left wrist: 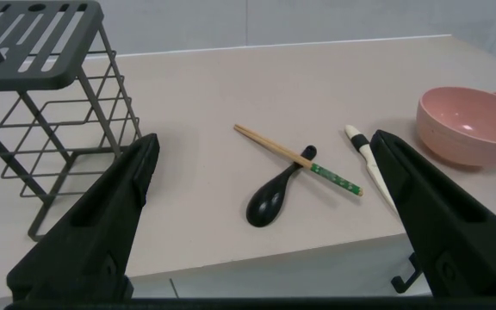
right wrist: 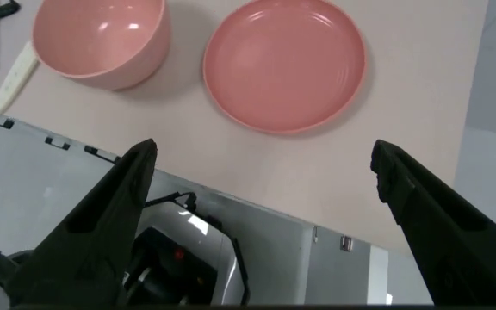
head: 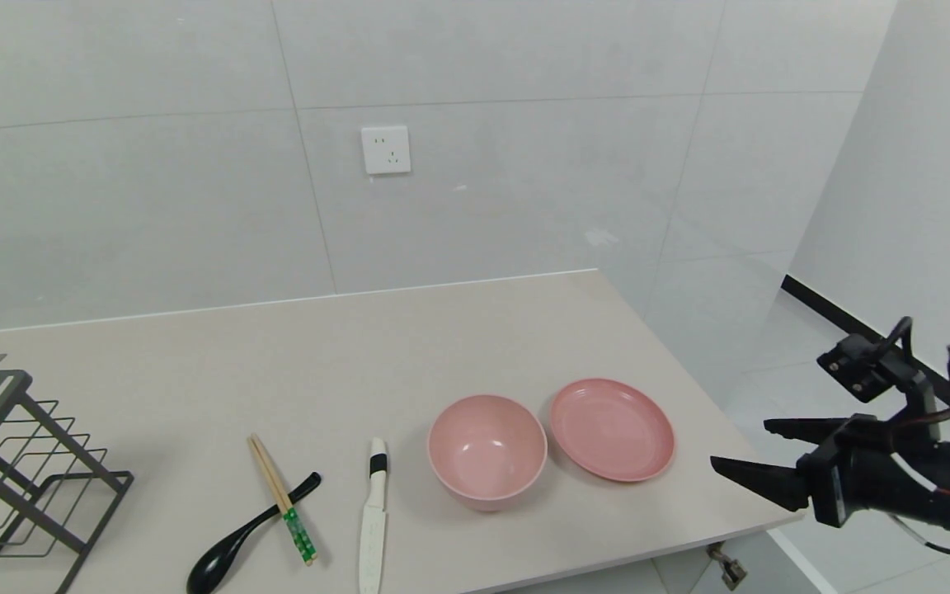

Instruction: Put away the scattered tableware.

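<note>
Nothing grabbed yet, first pick coming up
Both empty and gaping: left gripper point(left wrist: 264, 139), right gripper point(head: 740, 444); right's nearest the pink plate point(head: 611, 427), so pinching its rim looks next

Bare counter point(head: 458, 330) runs from the back wall point(head: 524, 165) forward to the row of tableware. Obstacles along the front edge are a wire rack point(head: 13, 462) at far left, chopsticks point(head: 281, 499) lying across a spoon point(head: 236, 544), and a knife point(head: 374, 520) near them. A bowl point(head: 486, 447) and plate point(head: 612, 427) sit just beside each other, a sliver apart. Widest passage: between rack and spoon. The plate's right side is open toward the counter edge.
</note>
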Robot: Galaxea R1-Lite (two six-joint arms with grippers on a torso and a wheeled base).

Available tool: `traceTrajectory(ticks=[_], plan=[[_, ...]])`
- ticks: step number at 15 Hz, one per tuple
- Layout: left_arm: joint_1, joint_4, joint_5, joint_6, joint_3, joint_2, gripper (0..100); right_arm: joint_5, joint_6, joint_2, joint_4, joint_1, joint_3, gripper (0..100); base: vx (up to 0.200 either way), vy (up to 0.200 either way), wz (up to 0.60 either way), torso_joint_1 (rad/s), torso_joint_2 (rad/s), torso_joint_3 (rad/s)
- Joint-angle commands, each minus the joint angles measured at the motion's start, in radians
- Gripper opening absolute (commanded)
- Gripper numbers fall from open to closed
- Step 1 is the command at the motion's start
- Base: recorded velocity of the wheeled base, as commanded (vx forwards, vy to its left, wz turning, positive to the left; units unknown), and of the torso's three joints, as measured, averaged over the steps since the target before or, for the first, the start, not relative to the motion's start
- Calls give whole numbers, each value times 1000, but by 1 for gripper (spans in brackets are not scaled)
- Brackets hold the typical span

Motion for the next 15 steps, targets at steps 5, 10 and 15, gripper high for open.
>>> traceTrajectory(ticks=[5,10,15], plan=[[1,0,0,2,0,1,100,-16,-44,242,-182,-10,-5,100,0,0,0,0,0,0],[1,0,0,2,0,1,100,-16,-91,376,-310,-22,-8,100,0,0,0,0,0,0],[1,0,-1,3,0,1,100,-18,-91,423,-310,-22,-46,100,0,0,0,0,0,0]])
